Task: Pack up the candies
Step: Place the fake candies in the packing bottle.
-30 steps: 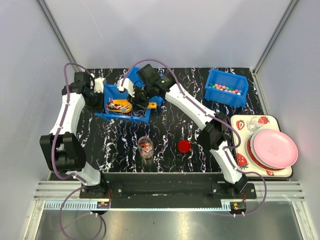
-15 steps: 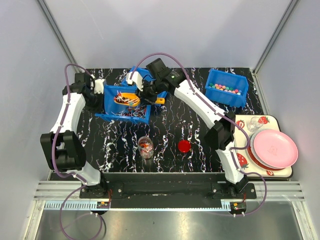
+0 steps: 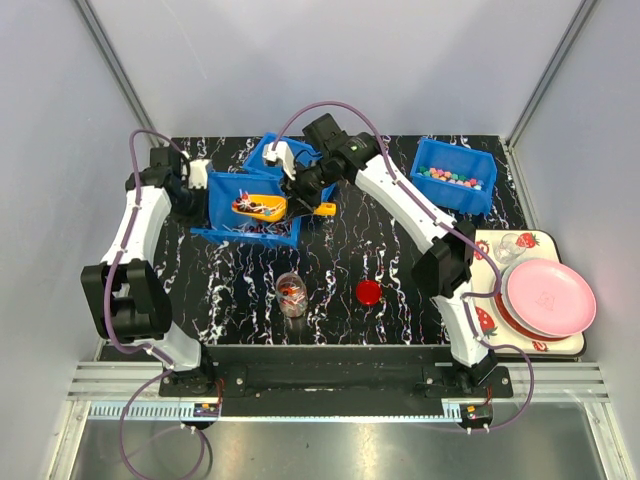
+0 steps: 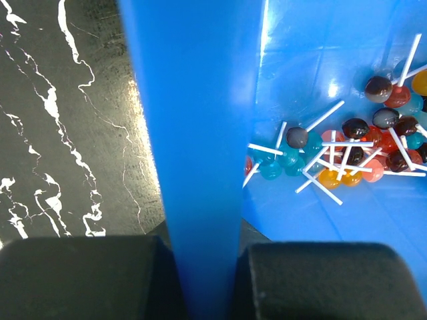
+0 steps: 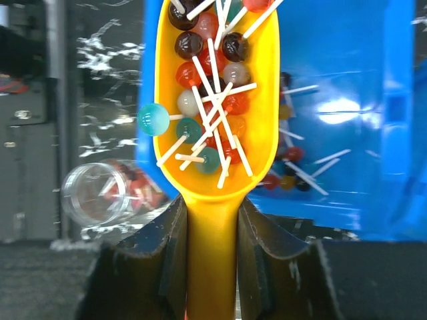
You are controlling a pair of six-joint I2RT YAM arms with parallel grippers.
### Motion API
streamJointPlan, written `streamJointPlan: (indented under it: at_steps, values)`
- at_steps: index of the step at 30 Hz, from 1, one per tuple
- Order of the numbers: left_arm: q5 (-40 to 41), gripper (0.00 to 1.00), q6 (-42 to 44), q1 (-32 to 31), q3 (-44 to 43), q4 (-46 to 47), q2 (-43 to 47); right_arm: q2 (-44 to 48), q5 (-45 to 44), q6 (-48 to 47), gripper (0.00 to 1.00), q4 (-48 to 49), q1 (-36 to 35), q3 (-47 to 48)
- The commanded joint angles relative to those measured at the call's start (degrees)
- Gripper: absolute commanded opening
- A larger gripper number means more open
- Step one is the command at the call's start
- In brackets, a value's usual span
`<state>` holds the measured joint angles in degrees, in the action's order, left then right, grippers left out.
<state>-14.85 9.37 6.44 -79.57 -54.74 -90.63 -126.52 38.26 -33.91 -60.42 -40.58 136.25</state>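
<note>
- My right pincer [image 5: 212, 223] is closed narrow on the handle of the yellow plastic scoop [image 5: 267, 133]. The candies [image 5: 210, 100], small round lollipops on white sticks, lie heaped in its bowl just ahead of it.
- I judge them light, hard and prone to roll, with tangled sticks, so I carry them in the level scoop rather than pinching them.
- My left pincer [image 4: 203, 273] is clamped on the wall of the blue plastic bin [image 4: 193, 120]; more lollipops lie beyond it.

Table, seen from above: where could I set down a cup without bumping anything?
Bare tabletop lies left of the jar, toward the left arm, and between the red lid and the right blue bin, though the right arm crosses above there. It is crowded at the back left, around the lollipop bin and yellow scoop.
</note>
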Motion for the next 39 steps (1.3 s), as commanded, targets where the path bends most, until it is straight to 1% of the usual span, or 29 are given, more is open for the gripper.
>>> streamJointPlan:
  at_steps: [1,6,7,10,13,16,17,18,20,21,23,24,25,26,27,32,39]
  values:
    - [-5.3,0.0,-1.4,0.2,0.0,3.7,2.2,0.5,8.1,2.3,0.0,-2.4,0.7,2.1]
    - [-5.1,0.0,-1.3,0.2,0.8,3.9,3.0,1.2,5.2,2.2,0.0,-0.9,0.8,1.1]
    - [-5.0,0.0,-1.3,0.2,0.9,3.9,3.1,1.6,3.9,3.7,0.0,0.6,0.8,0.6]
    - [-5.1,0.0,-1.3,0.3,0.9,4.0,2.9,1.7,6.7,6.1,0.0,1.0,1.4,1.6]
    - [-5.5,0.0,-1.3,0.2,0.9,4.0,3.0,0.1,10.2,7.5,0.0,-1.1,1.7,2.6]
    - [-5.5,0.0,-1.4,0.2,1.0,4.0,3.2,-2.1,10.3,8.5,0.0,-3.6,1.8,4.9]
    - [-5.5,0.0,-1.3,0.2,1.1,3.9,3.2,-2.2,8.6,8.7,0.0,-3.9,1.5,5.0]
    - [-5.5,0.0,-1.2,0.2,1.2,4.0,3.3,-2.1,7.4,8.3,0.0,-3.8,1.4,4.1]
    - [-5.3,0.0,-1.2,0.3,1.3,4.0,3.4,-0.2,8.2,7.4,0.0,-2.5,1.6,2.5]
    - [-5.3,0.0,-1.1,0.2,1.3,4.0,3.5,0.8,4.8,7.7,0.0,-0.9,1.3,-0.8]
    - [-5.3,0.0,-1.2,0.3,1.2,4.1,3.6,4.5,2.0,6.6,0.0,4.0,0.6,-6.7]
    - [-5.3,0.0,-1.2,0.2,1.2,4.0,3.7,5.7,-1.1,6.6,0.0,5.8,0.4,-8.6]
    - [-5.4,0.0,-1.2,0.2,1.0,4.0,3.6,6.9,-4.0,6.6,0.0,9.9,-0.4,-10.5]
    - [-5.4,0.0,-1.1,0.2,0.9,4.0,3.5,9.2,-7.1,5.2,0.0,11.5,-0.9,-13.9]
    - [-5.5,0.0,-1.3,0.3,0.9,4.0,3.4,10.1,-10.4,4.1,0.0,12.5,-1.1,-14.7]
    - [-5.3,0.0,-1.3,0.2,0.7,4.0,3.4,12.5,-9.0,2.0,0.0,10.9,-0.7,-15.7]
    - [-4.6,0.0,-1.3,0.3,0.5,4.0,3.4,15.6,-9.8,-0.4,0.0,10.3,-0.8,-17.2]
